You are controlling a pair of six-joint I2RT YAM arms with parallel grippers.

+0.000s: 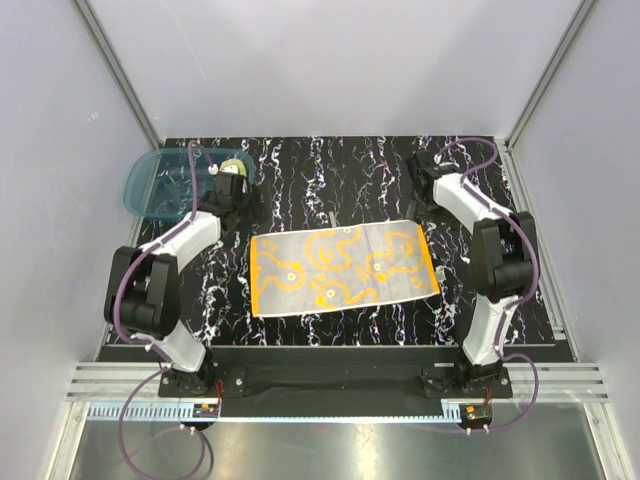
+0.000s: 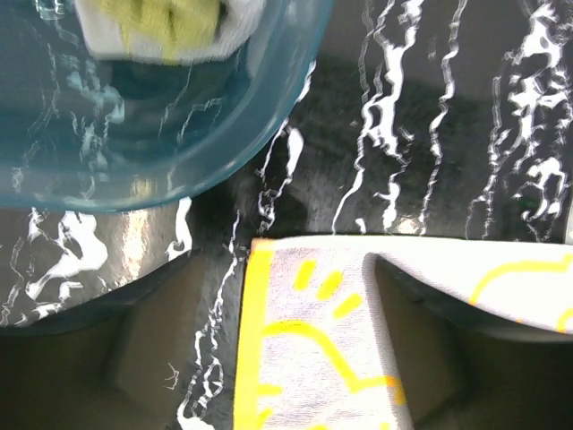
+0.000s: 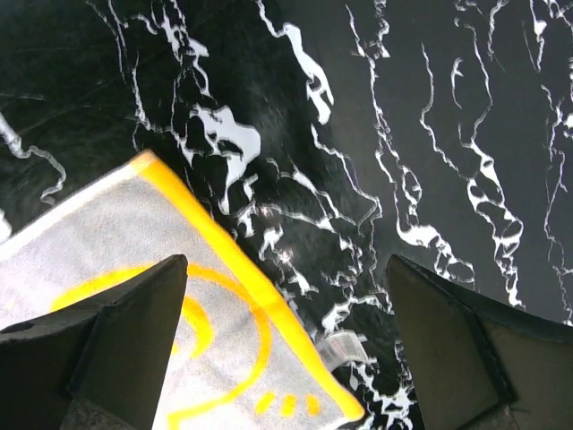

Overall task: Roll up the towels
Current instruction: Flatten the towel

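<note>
The orange-patterned towel (image 1: 340, 268) lies flat, grey-beige side up, in the middle of the table. The pale yellow towel (image 1: 232, 168) sits bundled in the teal basin (image 1: 160, 185). My left gripper (image 1: 232, 205) is open just above the orange towel's far left corner (image 2: 304, 349). One finger (image 2: 134, 349) is over bare table and the other (image 2: 448, 358) is over the cloth. My right gripper (image 1: 422, 205) is open over the towel's far right corner (image 3: 206, 296). Its left finger (image 3: 116, 340) is above the cloth and its right finger (image 3: 466, 349) is above the table.
The basin (image 2: 134, 152) stands at the table's far left corner, close behind my left gripper. A small white tag (image 3: 345, 345) sticks out from the towel's edge. White walls and metal frame posts enclose the black marbled table (image 1: 330, 170).
</note>
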